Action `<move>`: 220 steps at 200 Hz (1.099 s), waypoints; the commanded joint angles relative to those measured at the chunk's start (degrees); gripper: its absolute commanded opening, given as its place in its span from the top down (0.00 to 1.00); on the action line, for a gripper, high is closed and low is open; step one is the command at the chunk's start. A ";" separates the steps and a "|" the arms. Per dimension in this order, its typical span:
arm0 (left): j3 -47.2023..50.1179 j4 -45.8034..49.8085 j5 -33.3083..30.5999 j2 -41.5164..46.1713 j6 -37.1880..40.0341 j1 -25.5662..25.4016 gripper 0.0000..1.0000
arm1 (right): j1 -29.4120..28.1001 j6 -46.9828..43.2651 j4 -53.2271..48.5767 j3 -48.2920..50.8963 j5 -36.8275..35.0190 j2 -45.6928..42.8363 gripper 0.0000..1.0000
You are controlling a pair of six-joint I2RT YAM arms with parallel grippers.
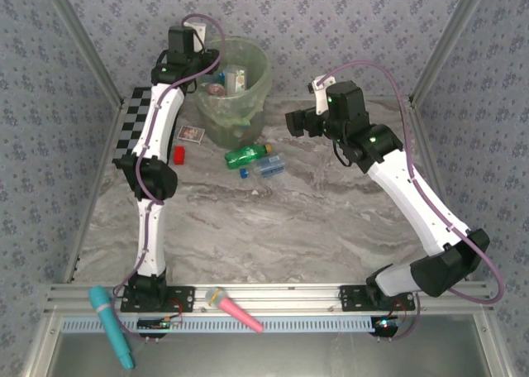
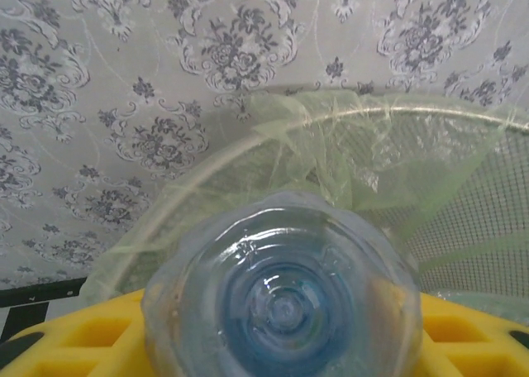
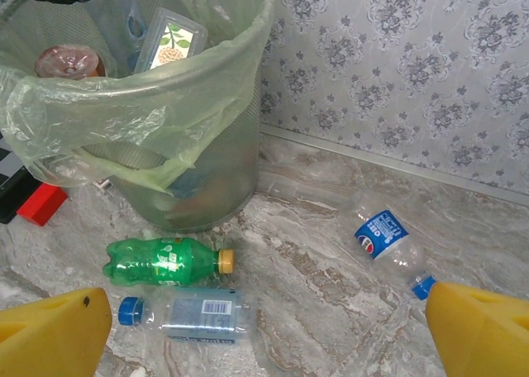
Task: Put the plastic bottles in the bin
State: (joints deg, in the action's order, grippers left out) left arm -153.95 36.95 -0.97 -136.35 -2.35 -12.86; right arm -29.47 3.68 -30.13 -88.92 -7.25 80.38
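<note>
- Left gripper [image 2: 281,344]: clenched on a clear bottle [image 2: 281,307], whose base faces the camera, apparently just above the rim of the bin [image 2: 207,172].
- Right gripper [image 3: 264,336]: fingers spread wide, holding nothing, above the table [image 3: 314,261].
- Green bottle [image 3: 165,260] and blue-capped bottle [image 3: 194,315]: lying side by side near the bin's foot.
- Blue-labelled bottle [image 3: 384,232]: lying apart, toward the wall [image 3: 397,79].

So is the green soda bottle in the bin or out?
Out. The green soda bottle lies on its side on the table, just in front of the bin.
</note>
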 commanded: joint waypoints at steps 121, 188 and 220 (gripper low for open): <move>-1.75 12.79 -0.55 9.18 -1.12 -3.48 0.45 | 0.39 2.40 1.65 2.50 1.60 -2.26 0.00; -1.29 18.16 -4.53 13.10 -2.31 -3.92 0.45 | -0.01 2.99 2.18 3.48 2.15 -2.87 0.00; -0.95 20.03 -6.13 15.24 -2.92 -3.92 0.45 | -0.32 3.17 2.42 4.02 2.22 -3.33 0.00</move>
State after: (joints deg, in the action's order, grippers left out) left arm -154.43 53.10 -4.47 -125.03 -4.38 -16.64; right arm -29.39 5.69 -28.64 -85.41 -5.45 78.81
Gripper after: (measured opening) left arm 0.550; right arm 0.995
